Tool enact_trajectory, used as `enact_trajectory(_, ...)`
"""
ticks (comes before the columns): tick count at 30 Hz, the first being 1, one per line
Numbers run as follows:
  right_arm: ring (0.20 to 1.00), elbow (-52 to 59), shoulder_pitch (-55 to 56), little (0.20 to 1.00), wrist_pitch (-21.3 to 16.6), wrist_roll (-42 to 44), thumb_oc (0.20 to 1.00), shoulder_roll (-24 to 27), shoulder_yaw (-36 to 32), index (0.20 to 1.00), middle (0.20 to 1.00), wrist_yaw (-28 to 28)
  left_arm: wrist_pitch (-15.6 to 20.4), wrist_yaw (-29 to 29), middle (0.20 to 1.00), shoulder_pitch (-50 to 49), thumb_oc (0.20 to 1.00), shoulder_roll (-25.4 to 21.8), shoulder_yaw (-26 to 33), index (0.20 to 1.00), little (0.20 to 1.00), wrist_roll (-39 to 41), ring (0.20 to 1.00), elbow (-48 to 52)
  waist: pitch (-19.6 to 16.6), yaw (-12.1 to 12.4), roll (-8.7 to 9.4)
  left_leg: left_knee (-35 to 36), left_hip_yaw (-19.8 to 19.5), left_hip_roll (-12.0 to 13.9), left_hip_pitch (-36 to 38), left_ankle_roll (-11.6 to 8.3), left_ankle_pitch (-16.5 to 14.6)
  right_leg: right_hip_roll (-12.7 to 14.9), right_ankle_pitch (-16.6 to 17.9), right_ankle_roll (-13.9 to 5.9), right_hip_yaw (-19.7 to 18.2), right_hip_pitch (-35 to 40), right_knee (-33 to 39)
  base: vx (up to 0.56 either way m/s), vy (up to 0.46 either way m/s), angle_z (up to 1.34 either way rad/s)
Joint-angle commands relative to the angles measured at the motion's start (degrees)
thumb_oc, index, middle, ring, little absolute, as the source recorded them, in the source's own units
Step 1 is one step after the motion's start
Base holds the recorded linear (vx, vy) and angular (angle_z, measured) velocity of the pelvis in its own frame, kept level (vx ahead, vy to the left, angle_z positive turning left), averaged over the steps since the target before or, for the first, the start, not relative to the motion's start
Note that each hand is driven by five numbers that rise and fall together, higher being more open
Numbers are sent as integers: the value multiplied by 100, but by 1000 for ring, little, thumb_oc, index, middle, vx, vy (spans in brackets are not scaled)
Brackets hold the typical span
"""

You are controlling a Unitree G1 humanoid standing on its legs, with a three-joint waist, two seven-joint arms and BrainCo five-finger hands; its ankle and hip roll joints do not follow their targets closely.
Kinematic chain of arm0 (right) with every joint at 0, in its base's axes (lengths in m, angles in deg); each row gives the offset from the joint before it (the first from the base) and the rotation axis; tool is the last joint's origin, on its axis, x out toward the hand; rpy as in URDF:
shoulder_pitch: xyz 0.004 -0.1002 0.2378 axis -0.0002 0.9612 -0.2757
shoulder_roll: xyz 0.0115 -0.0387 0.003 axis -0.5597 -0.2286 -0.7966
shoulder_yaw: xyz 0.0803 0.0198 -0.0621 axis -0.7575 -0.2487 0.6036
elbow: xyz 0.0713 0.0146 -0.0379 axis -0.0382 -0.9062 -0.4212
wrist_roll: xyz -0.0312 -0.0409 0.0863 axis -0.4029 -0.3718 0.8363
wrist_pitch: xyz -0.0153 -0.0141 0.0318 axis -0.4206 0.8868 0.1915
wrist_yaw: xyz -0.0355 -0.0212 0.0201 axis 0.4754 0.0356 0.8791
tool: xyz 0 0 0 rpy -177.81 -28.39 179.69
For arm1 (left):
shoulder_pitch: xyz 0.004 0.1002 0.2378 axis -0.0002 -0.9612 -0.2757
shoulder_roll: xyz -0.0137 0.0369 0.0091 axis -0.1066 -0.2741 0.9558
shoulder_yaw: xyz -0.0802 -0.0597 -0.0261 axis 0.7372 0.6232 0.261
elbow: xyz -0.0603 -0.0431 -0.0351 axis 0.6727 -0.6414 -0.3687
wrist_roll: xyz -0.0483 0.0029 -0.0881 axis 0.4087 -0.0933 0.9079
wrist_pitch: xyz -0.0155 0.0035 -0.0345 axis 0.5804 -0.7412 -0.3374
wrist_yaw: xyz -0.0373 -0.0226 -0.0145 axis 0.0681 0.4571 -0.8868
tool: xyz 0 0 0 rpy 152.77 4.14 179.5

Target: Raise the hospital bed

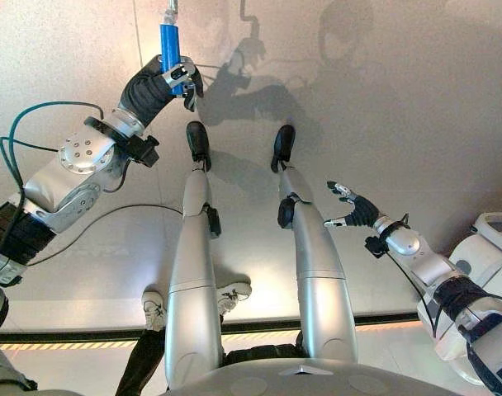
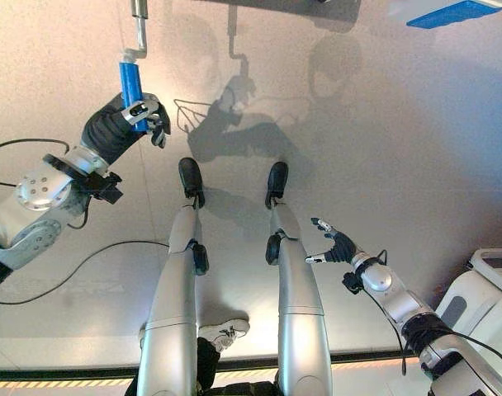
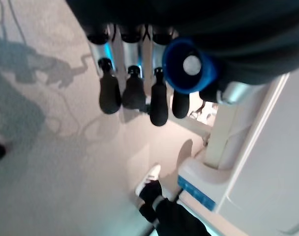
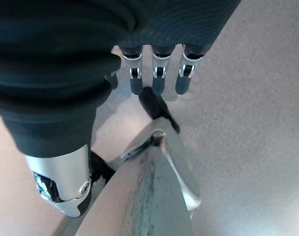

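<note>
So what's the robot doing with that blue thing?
The robot's left hand has its fingers curled round a blue crank handle on a metal rod, the kind you turn to lift a hospital bed. Its right hand hangs open beside its leg, holding nothing. A person's white shoe shows close by.

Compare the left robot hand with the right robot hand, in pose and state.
The left robot hand is curled round the blue cylindrical crank handle; the right robot hand holds nothing, its fingers relaxed. The left reaches far forward and high in the eye views; the right hangs low beside the legs. Both share silver fingers with dark tips and dark ribbed covers.
</note>
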State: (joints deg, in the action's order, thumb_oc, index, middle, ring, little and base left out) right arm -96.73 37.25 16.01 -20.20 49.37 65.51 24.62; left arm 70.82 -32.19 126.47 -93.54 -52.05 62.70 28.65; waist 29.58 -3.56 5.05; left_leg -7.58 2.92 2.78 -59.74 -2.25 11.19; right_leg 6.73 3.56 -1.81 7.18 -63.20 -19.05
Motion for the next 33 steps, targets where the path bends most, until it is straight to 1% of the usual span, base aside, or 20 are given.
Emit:
enact_trajectory(1,1000,170,588,1000,-140,-68,1000,183,-45,1000,1000,21,577,114,200,-180,200,88,800,200,200,-402,200,197,-49,-122,-159,-689,48,-119,238,38,-1057,-247,533,-582,-40,286,630,1,32,0)
enact_trajectory(7,1000,263,665,1000,-117,-147,1000,152,-147,1000,1000,-3,551,285,200,-591,200,219,1303,200,200,-545,200,-154,-50,-136,-80,-706,63,-123,201,54,-1101,-240,540,-596,-45,292,675,4,19,0)
enact_trajectory(14,1000,328,673,1000,-108,-140,1000,155,-185,1000,1000,-28,501,334,200,-679,200,354,1435,200,200,-608,200,-503,-39,-155,-28,-742,58,-119,177,69,-1128,-253,535,-591,-58,278,661,1,4,0)
enact_trajectory(17,1000,408,660,1000,-113,-129,1000,178,-196,1000,1000,-49,475,438,200,-586,200,502,1478,200,200,-739,200,-739,-24,-179,21,-769,61,-120,154,79,-1154,-255,531,-587,-66,261,661,0,0,0)
enact_trajectory(19,1000,358,622,1000,-102,-132,1000,140,-181,1000,1000,-40,451,510,200,-484,200,644,1477,200,200,-806,200,-977,-14,-194,49,-762,59,-123,148,81,-1158,-256,533,-587,-67,255,674,0,0,0)
enact_trajectory(25,1000,468,647,1000,-87,-166,1000,160,-227,1000,1000,-37,402,579,200,-190,200,824,1384,200,200,-898,200,-1310,15,-240,75,-805,52,-117,80,95,-1183,-272,518,-583,-82,190,644,2,4,1)
enact_trajectory(33,1000,375,561,1000,-57,-129,1000,152,-144,1000,1000,-33,286,662,200,353,200,1107,1052,200,200,-1080,200,-1945,16,-280,94,-886,56,-114,18,109,-1223,-276,503,-582,-107,105,574,0,0,0)
